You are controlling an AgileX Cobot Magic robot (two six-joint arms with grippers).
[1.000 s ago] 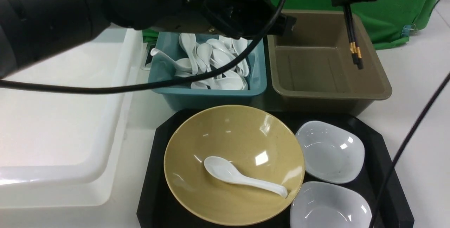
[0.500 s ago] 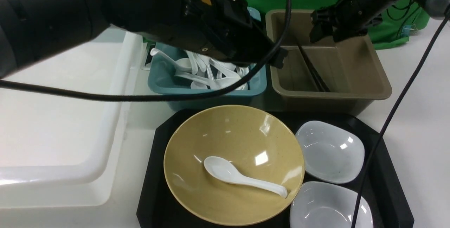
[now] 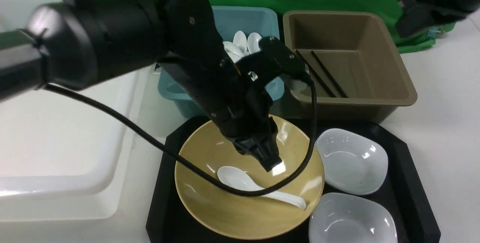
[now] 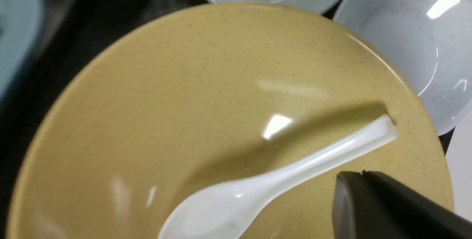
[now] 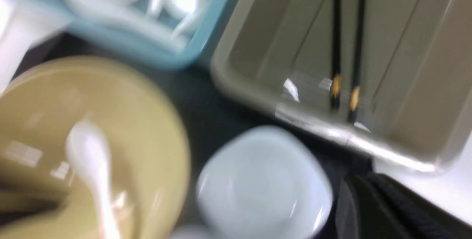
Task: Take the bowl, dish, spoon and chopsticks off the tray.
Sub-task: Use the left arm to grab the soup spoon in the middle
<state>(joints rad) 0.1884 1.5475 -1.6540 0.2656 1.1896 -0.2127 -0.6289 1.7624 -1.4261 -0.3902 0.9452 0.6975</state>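
Now the left claw [image 3: 272, 163], pinched narrow, hovers over the spoon [image 3: 234, 177] in the bowl [image 3: 213, 209]; the right claw [image 3: 412, 20] is closed, empty.

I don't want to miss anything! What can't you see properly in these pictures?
- Front view: the left arm covers most of the spare spoons in the teal tub and part of the bowl.
- Front view: the bottom edge cuts off the nearer white dish and the tray.
- Left wrist view: only one finger of the left gripper shows, so open or shut is unclear.
- Right wrist view: blur smears the spoon.
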